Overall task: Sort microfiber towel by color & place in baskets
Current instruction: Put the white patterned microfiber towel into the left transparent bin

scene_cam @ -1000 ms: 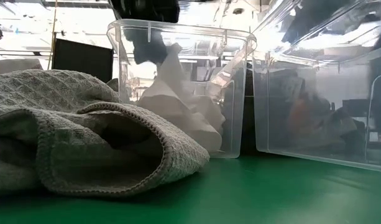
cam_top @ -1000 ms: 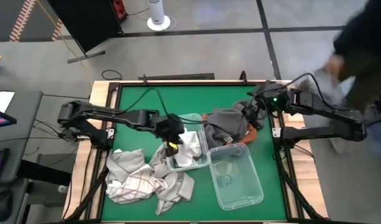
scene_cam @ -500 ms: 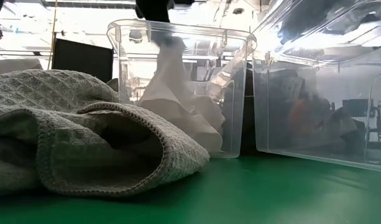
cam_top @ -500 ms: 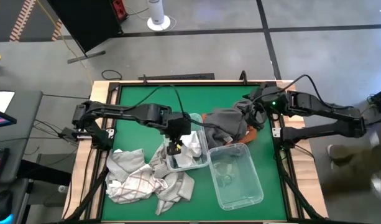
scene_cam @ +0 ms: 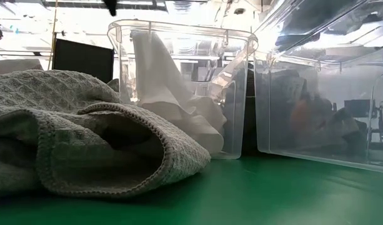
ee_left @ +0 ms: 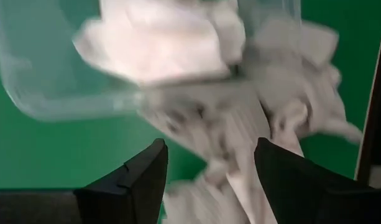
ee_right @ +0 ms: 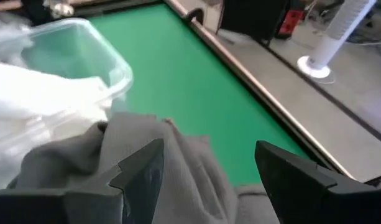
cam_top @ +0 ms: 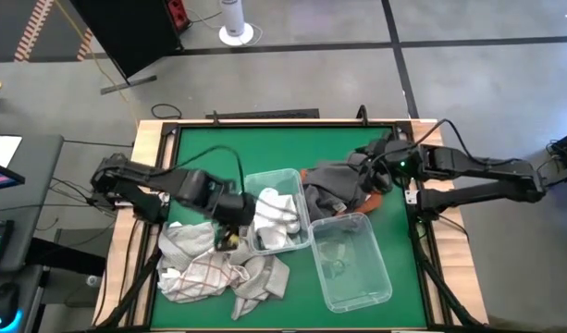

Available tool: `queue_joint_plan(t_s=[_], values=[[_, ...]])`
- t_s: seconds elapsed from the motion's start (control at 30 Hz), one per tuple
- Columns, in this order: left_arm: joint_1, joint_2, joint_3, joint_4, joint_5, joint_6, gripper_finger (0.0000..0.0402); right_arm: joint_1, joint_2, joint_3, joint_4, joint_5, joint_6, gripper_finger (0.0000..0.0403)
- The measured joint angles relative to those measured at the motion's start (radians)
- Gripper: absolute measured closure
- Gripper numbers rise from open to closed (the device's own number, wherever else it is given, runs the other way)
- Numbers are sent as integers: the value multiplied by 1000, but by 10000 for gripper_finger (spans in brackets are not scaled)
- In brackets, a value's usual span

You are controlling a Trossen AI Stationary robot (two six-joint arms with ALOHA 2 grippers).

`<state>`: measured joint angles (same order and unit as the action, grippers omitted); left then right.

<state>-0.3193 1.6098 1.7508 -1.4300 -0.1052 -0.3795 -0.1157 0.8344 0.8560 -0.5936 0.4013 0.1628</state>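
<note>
Glossy clear plastic baskets (cam_top: pixel 351 261); waffle-textured cloth towels (scene_cam: pixel 66 134).

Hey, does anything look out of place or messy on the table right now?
The white towel stands up inside the left basket, peaking near its rim instead of lying flat. The other basket sits askew, at an angle to the first.

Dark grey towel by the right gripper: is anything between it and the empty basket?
Nothing visible blocks it. The dark grey towel lies directly beside the empty basket, overlapping its far rim. The right gripper, open, hovers at the towel. The white towel sits in the other basket.
</note>
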Motion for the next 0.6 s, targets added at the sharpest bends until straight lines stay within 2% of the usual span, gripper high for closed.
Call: queue_joint_plan(t_s=[0.2,0.4,0.6], values=[[-163,11,-71,-48,-58,-137,171,68,-18,-44,127,143,0,120],[-249,12,-225,15,-78,-257,171,92,-34,-42,220,154,-60,120],[-259,12,-340,116,-81,-304,171,94,-29,-42,246,154,-100,120]])
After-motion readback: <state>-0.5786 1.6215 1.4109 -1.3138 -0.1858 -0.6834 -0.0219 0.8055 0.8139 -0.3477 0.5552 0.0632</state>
